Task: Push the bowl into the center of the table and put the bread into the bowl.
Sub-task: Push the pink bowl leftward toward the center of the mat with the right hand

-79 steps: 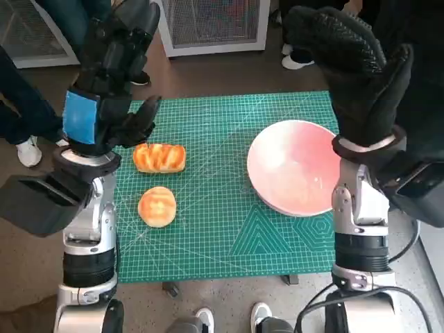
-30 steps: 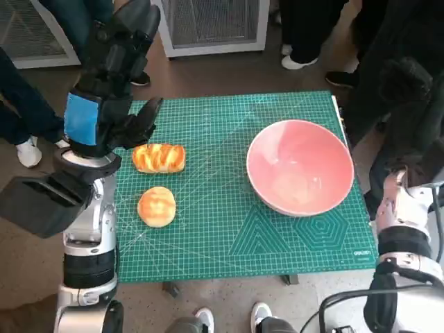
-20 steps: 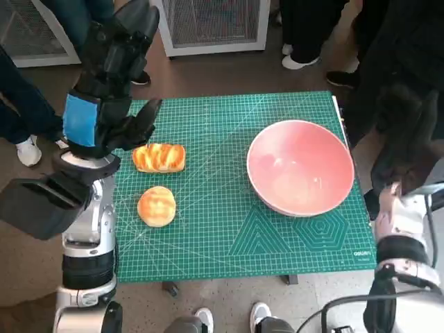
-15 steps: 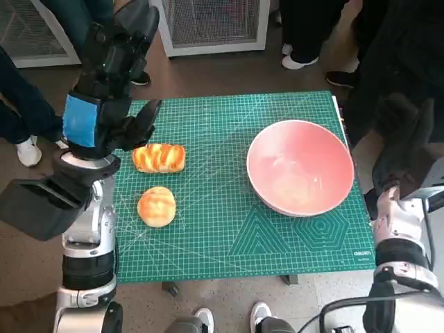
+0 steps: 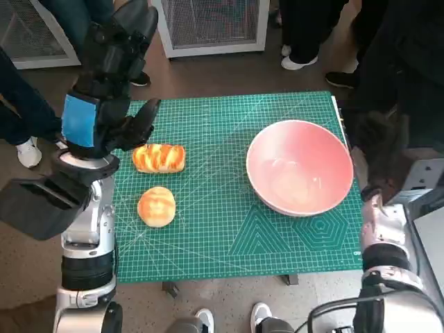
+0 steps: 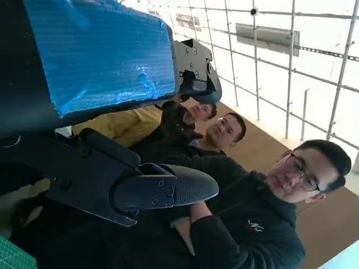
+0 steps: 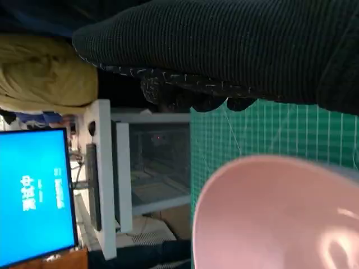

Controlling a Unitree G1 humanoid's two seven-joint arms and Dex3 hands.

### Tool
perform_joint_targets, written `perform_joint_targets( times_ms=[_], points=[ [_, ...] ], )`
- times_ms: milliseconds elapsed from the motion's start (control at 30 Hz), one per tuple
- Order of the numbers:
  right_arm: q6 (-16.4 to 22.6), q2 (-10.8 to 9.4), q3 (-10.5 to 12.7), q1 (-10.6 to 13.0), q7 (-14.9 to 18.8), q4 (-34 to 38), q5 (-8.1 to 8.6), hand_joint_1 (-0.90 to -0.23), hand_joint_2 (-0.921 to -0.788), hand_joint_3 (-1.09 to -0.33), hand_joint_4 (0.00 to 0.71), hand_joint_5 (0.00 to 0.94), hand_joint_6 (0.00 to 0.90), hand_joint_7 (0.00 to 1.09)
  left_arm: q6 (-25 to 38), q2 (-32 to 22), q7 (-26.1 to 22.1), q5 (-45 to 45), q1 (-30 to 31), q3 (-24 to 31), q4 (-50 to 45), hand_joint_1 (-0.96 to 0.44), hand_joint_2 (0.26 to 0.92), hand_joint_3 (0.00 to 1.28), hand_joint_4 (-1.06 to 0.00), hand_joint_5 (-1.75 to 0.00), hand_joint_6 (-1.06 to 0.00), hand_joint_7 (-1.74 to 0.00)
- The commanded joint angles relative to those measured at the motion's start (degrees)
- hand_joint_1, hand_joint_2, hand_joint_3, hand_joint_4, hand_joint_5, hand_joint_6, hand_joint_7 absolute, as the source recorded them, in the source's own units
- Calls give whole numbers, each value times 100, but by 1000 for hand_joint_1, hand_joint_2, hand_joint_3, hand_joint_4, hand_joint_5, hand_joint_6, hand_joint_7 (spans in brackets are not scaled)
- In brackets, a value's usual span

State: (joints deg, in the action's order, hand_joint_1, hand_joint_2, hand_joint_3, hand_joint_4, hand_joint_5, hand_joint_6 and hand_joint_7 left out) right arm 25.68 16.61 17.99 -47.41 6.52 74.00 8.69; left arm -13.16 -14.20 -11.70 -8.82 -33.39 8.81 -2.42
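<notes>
One bowl (image 5: 300, 166) near mat's (image 5: 229, 236) edge (right side)

In the middle of the frame, the green mat (image 5: 229, 208) on the bench lies bare between the bowl (image 5: 300, 166) and the two breads, so a hand can pass there. The long bread (image 5: 159, 157) and the round bread (image 5: 157, 206) stand at the left, near each other. The left hand (image 5: 114, 83) hangs high up, to the left of the long bread. The right hand (image 5: 378, 149) is at the right, beside the bowl's rim. People's legs (image 5: 309, 28) stand at the top of the frame, behind the bench.
</notes>
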Motion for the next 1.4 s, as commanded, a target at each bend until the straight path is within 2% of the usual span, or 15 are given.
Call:
perform_joint_targets(
  times_ms=[33,467,967,1400],
  points=[
    [-109,-172,36,182,140,87,5,-613,-921,-805,337,7,292,362,68,-100,17,35,66,53,-123,-741,921,434,-257,0,-96,-499],
    [-92,-537,-38,121,246,58,-53,-595,-921,-807,333,3,289,328,135,-131,35,6,101,70,-187,-737,921,435,-258,0,-105,-499],
    [-74,-777,-58,26,388,34,-21,-591,-921,-799,341,4,310,305,175,-130,26,-39,139,95,-251,-738,921,433,-260,-1,-110,-498],
    [-76,-1051,-87,-72,383,28,-38,-593,-921,-809,336,0,312,282,216,-151,53,1,173,106,-321,-742,921,433,-261,-1,-111,-496]
  ],
)
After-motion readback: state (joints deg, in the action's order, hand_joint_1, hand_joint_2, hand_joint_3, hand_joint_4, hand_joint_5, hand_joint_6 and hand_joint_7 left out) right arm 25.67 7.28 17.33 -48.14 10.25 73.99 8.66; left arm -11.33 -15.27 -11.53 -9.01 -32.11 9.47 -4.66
